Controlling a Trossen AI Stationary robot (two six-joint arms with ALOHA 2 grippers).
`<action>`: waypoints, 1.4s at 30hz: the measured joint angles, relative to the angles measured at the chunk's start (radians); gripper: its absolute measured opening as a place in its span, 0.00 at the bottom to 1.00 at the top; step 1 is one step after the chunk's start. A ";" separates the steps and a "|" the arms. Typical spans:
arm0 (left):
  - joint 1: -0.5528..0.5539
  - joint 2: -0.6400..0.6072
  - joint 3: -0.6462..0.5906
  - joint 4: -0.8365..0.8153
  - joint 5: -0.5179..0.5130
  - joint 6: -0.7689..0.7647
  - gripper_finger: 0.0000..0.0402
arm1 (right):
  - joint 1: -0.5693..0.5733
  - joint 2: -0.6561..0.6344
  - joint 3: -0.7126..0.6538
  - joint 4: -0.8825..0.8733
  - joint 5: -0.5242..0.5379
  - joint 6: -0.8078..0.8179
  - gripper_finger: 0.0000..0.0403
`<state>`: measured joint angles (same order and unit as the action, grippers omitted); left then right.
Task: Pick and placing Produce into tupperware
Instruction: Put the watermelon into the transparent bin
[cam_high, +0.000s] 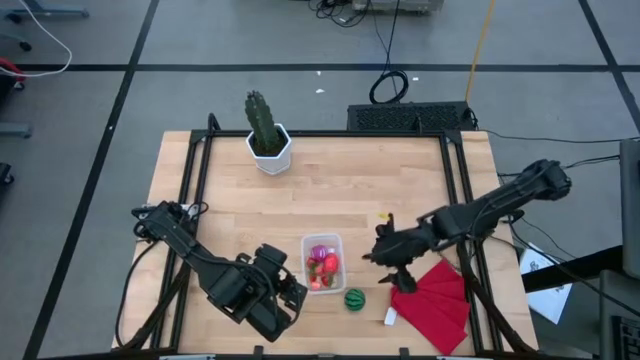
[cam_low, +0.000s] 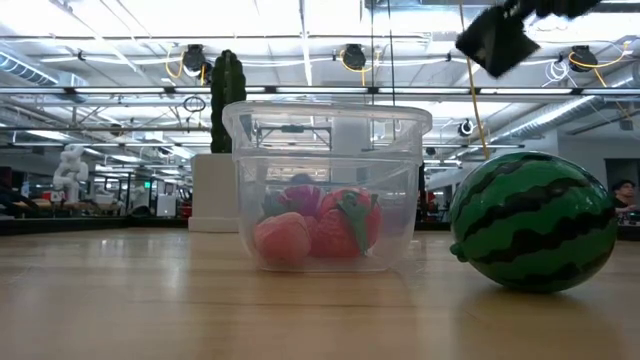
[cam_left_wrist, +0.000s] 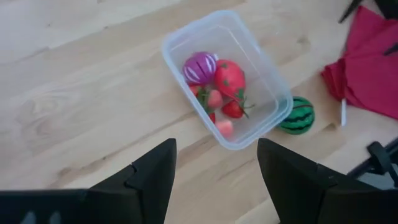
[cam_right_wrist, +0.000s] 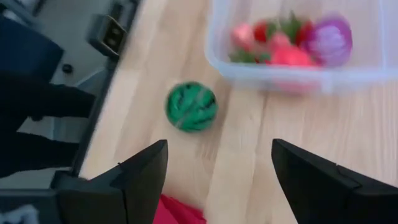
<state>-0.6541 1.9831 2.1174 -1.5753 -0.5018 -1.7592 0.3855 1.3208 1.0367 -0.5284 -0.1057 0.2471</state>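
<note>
While the left gripper (cam_left_wrist: 214, 180) is hovering with its fingers spread and holding nothing, the tupperware (cam_left_wrist: 272, 84) is lying just ahead of it on the table (cam_high: 200, 200), with its long axis running from the near edge of the table toward the far edge in the high view. The right gripper (cam_right_wrist: 214, 180) is hanging on the other side of the container, its fingers also spread and empty, above bare wood near the green striped ball (cam_right_wrist: 191, 107). Inside the one clear container, several small pieces of produce are sitting spread along most of its length: one purple piece (cam_left_wrist: 200, 67), one large red strawberry-like piece (cam_left_wrist: 229, 76), and a few smaller red and pink bits (cam_left_wrist: 217, 102) whose exact count I cannot tell. The far end of the container is showing a little bare plastic. The single striped ball is resting on the table just beside the container's near right corner, outside it. One red folded cloth (cam_high: 435, 300) is lying farther right, and one cactus in a white pot (cam_high: 268, 138) is standing upright near the far edge.
</note>
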 joint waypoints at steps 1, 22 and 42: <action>0.003 0.000 0.000 0.004 0.005 0.002 0.57 | 0.006 0.014 0.000 -0.008 0.009 0.034 0.69; 0.004 0.000 0.000 0.004 0.006 0.022 0.57 | 0.008 0.079 0.002 0.161 -0.054 0.207 0.69; -0.018 -0.008 0.000 0.005 0.056 0.210 0.57 | 0.123 0.094 0.180 0.413 0.741 -0.152 0.69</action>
<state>-0.6725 1.9753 2.1174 -1.5706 -0.4455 -1.5493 0.5081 1.4146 1.2169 -0.1159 0.6349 0.0947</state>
